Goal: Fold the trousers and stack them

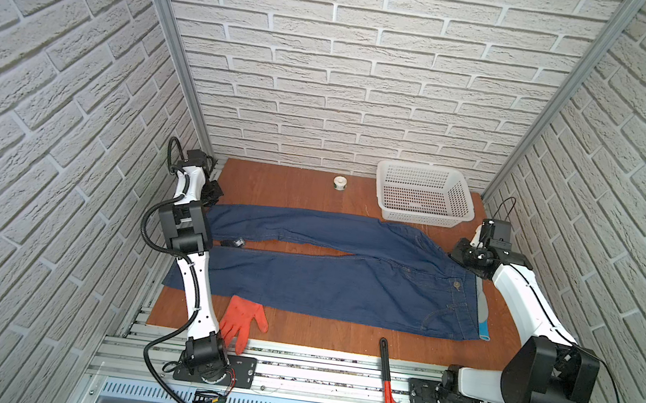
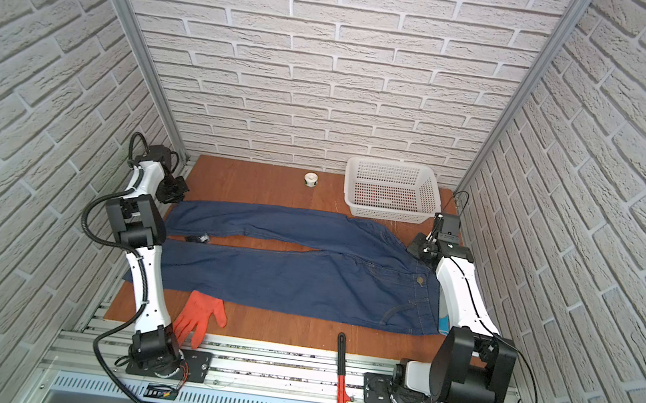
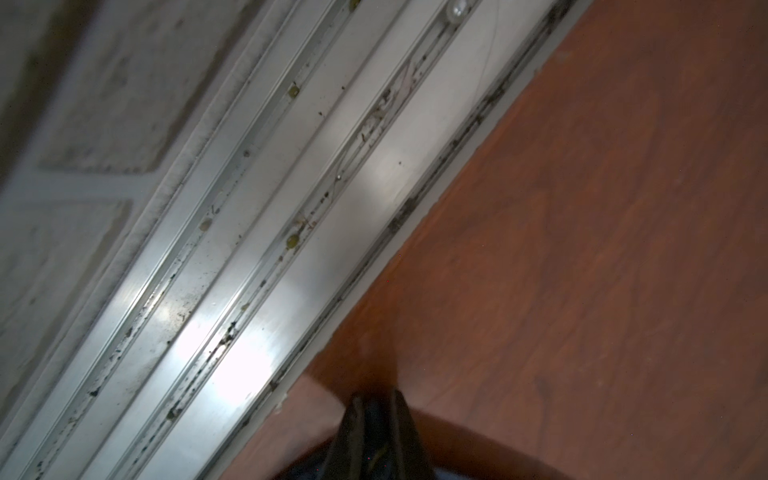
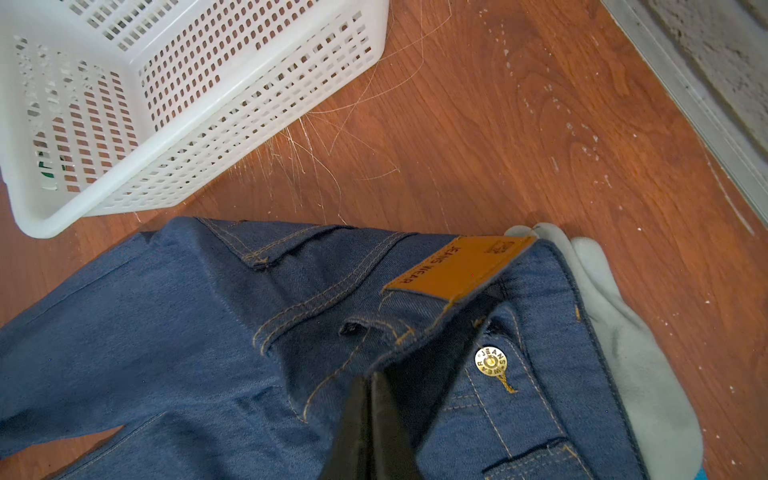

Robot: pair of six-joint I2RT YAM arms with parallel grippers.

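Note:
The dark blue denim trousers lie flat across the wooden table. Their legs point left and the waist lies at the right. My left gripper is at the hem of the far leg. In the left wrist view it is shut, with dark denim caught between the fingers. My right gripper sits at the far corner of the waist. In the right wrist view it is shut on the waistband, close to the metal button.
A grey-and-blue glove lies partly under the waist. An orange glove rests near the front left edge. A white basket and a small white roll stand at the back. A red wrench crosses the front rail.

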